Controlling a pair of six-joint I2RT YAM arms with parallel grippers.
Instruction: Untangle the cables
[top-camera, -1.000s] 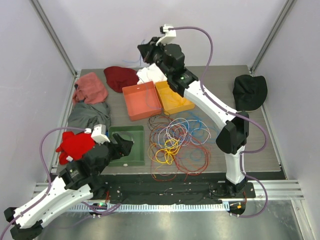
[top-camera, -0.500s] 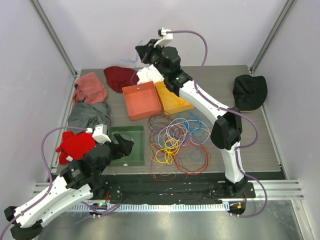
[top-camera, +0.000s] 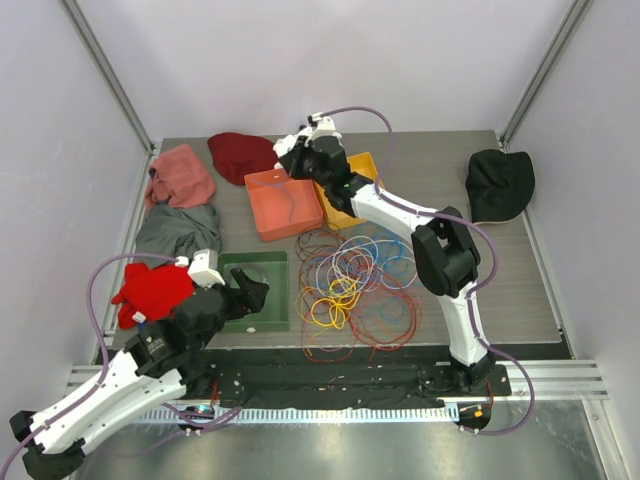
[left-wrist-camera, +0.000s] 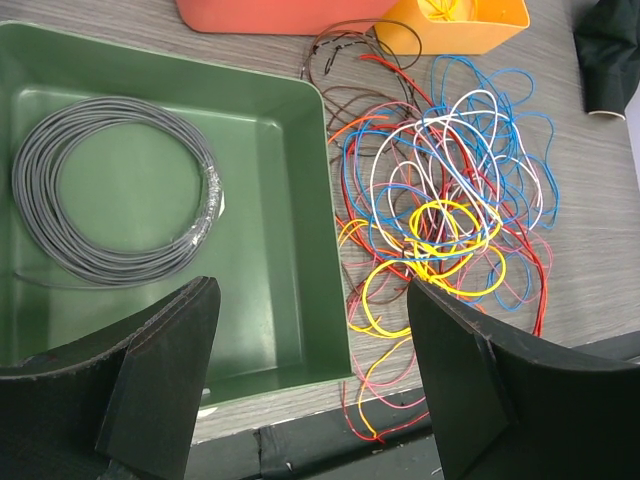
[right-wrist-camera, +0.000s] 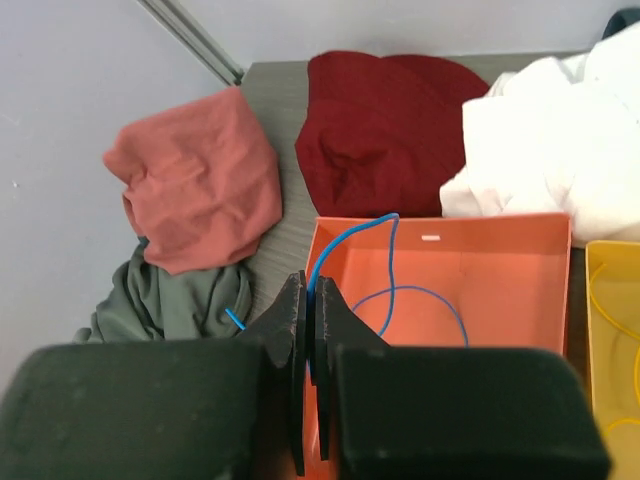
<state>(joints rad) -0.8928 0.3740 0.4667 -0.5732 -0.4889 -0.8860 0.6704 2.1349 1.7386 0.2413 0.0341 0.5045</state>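
A tangle of thin cables (top-camera: 352, 285) in red, yellow, blue, white and orange lies on the table, right of the green tray; it also shows in the left wrist view (left-wrist-camera: 440, 210). My right gripper (right-wrist-camera: 312, 295) is shut on a blue cable (right-wrist-camera: 385, 265) that loops down into the orange-red bin (right-wrist-camera: 520, 290). In the top view that gripper (top-camera: 292, 152) is low over the bin's (top-camera: 262, 212) far edge. My left gripper (left-wrist-camera: 310, 375) is open and empty above the green tray (left-wrist-camera: 285, 250).
The green tray (top-camera: 274, 300) holds a grey coiled cable (left-wrist-camera: 110, 190). A yellow bin (top-camera: 350, 205) stands right of the orange-red one. Cloths lie around: pink (top-camera: 180, 175), dark red (top-camera: 240, 152), grey (top-camera: 175, 230), bright red (top-camera: 150, 290), white (right-wrist-camera: 540, 150). A black cap (top-camera: 498, 182) lies far right.
My right gripper has come down from high above the table's back to just over the orange-red bin, bringing the blue cable into it. The left arm has hardly moved.
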